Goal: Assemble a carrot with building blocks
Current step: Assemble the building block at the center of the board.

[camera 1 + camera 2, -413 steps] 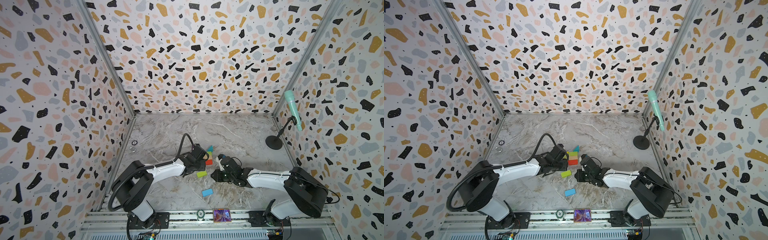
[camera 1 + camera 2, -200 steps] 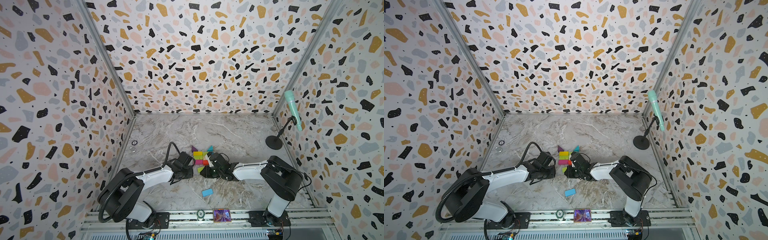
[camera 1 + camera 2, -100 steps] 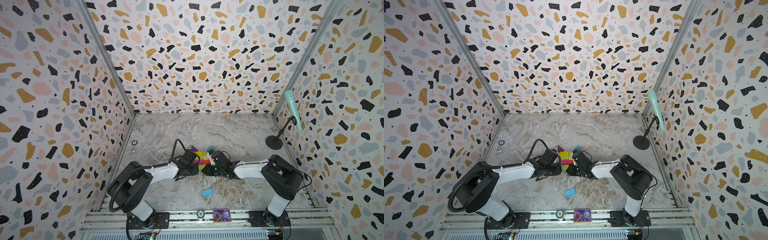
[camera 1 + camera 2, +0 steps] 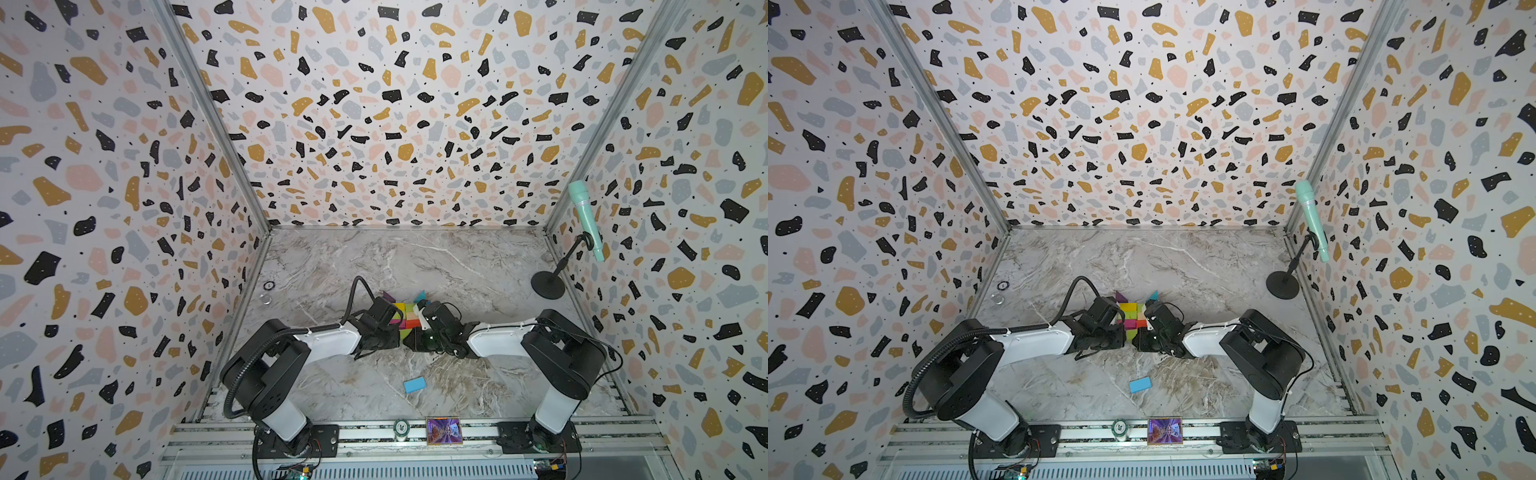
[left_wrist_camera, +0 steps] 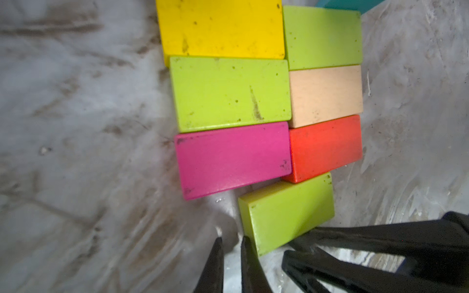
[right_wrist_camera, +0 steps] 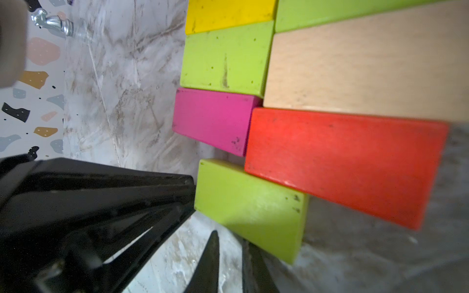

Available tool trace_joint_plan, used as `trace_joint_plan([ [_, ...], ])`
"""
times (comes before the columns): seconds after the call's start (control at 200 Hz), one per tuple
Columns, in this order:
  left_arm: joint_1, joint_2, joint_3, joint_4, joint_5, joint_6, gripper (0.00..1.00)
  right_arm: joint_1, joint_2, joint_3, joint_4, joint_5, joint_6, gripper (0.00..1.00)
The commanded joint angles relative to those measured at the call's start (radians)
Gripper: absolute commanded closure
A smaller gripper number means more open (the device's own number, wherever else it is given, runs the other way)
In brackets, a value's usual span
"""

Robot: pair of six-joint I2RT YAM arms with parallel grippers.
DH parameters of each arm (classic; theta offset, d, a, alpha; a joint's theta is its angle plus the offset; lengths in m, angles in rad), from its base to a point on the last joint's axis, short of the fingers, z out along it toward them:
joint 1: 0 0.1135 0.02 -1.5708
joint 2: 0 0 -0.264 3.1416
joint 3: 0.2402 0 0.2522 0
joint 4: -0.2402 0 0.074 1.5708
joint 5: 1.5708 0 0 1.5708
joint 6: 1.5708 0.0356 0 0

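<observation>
The carrot's body lies flat at mid-table: yellow, two lime green, tan, magenta and red building blocks in two columns. Purple and teal triangles sit at its far end. A third lime green block lies tilted against the red one. My left gripper is shut and empty, one fingertip at that block's corner. My right gripper, also shut and empty, touches its near edge. A light blue block lies alone nearer the front.
A teal microphone on a black stand is at the back right corner. Two small rings lie by the left wall. A token and a small picture card rest on the front rail. Speckled walls enclose three sides.
Both grippers have come together at the near end of the figure. The loose lime green block has slid from the open floor up against the red block.
</observation>
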Motion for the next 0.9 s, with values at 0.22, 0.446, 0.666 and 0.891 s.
trace_joint_plan([
  [0.22, 0.012, -0.081, -0.028, -0.061, -0.069, -0.019, 0.84, -0.010, 0.030, 0.010, 0.003, 0.015, 0.000, 0.81],
  [0.446, 0.012, -0.079, -0.042, -0.048, -0.063, -0.028, 0.84, -0.015, 0.034, 0.004, 0.001, 0.017, -0.004, 0.81],
  [0.666, 0.012, -0.079, -0.051, -0.039, -0.058, -0.032, 0.84, -0.016, 0.041, 0.003, 0.008, 0.016, -0.005, 0.81],
  [0.891, 0.012, -0.092, -0.078, -0.017, -0.058, -0.048, 0.84, -0.017, 0.035, -0.004, 0.012, 0.003, -0.015, 0.79],
])
